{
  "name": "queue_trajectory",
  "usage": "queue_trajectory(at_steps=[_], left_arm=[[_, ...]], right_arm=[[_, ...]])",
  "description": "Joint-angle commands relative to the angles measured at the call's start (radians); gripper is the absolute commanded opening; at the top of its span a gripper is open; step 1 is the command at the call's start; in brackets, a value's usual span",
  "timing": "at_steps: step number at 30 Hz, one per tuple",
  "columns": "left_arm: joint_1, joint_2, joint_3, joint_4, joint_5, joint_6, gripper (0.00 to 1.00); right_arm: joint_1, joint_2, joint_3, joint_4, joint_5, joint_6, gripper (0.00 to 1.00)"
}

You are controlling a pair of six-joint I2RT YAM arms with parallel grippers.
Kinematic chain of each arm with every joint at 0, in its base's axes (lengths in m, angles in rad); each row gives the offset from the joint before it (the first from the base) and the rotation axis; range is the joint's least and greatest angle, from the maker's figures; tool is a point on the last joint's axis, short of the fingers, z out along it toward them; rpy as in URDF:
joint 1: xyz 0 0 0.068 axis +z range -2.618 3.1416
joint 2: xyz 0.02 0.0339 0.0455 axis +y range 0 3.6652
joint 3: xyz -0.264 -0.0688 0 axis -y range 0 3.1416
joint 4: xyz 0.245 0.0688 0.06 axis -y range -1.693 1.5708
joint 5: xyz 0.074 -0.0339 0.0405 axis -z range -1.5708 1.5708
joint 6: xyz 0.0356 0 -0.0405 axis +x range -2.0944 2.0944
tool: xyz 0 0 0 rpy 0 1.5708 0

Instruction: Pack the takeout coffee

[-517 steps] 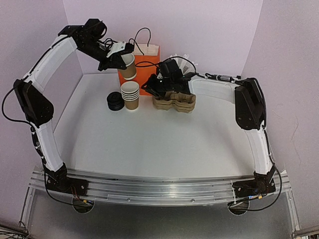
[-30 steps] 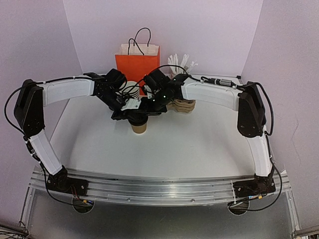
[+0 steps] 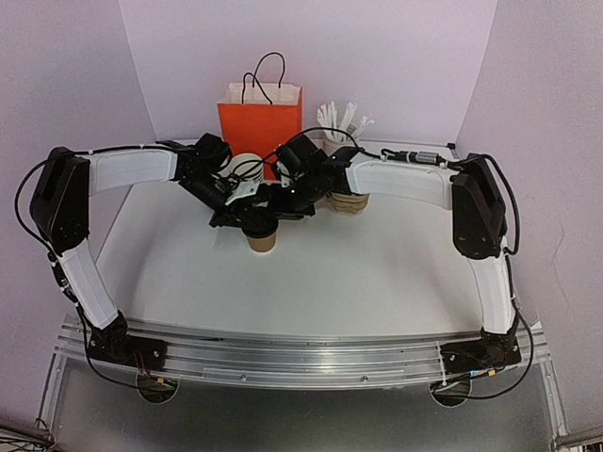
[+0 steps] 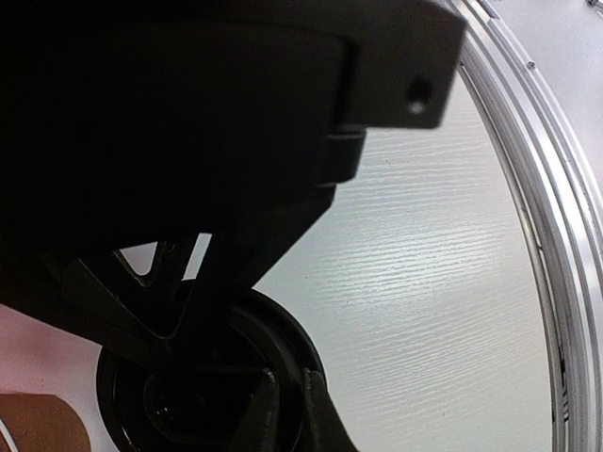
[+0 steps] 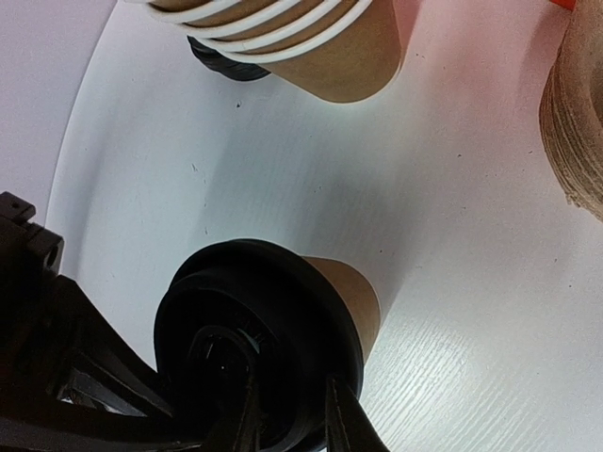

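Note:
The takeout coffee (image 3: 261, 239) stands upright on the white table, a brown paper cup (image 5: 350, 294) under a black dome lid (image 5: 250, 325). Both grippers meet over it. My left gripper (image 3: 241, 213) comes in from the left, and in the left wrist view its two fingers (image 4: 322, 416) pinch the lid's rim (image 4: 283, 348). My right gripper (image 3: 282, 201) comes in from the right, and its fingers (image 5: 345, 414) sit astride the lid's near rim, shut on it. My left gripper (image 4: 287, 400) hides most of the cup in its own view.
A stack of lidless cups (image 5: 283, 42) and a pile of black lids (image 5: 226, 64) stand just behind the coffee. Cardboard cup carriers (image 3: 349, 201) lie to the right. An orange paper bag (image 3: 261, 121) and white cutlery (image 3: 341, 117) stand at the back wall.
Long ago the left gripper held a lidless cup high by the bag. Over the last second both grippers stay on the lidded cup, and the arms have only shifted slightly.

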Motion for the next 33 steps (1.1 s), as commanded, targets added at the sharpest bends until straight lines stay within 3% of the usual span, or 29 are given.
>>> queue_trajectory(at_steps=[1,4,13,22,28,33], left_arm=[[-0.003,0.043,0.058,-0.058,-0.112,-0.070,0.20],[-0.003,0.043,0.114,-0.077,-0.125,-0.083,0.28],[-0.003,-0.003,0.183,-0.137,-0.101,-0.078,0.37],[0.060,-0.061,0.112,-0.165,-0.075,0.008,0.61],[0.093,-0.094,0.051,-0.197,-0.054,0.145,0.65],[0.093,-0.097,0.002,-0.160,-0.048,0.149,0.65]], right_arm=[[0.031,0.064,-0.002,-0.133,-0.039,-0.030,0.22],[0.031,0.055,0.032,-0.141,-0.029,-0.043,0.23],[0.030,0.051,0.086,-0.151,-0.020,-0.054,0.22],[0.031,0.058,0.123,-0.158,-0.023,-0.064,0.23],[0.031,0.063,0.139,-0.159,-0.025,-0.064,0.22],[0.031,0.066,0.144,-0.160,-0.023,-0.064,0.22]])
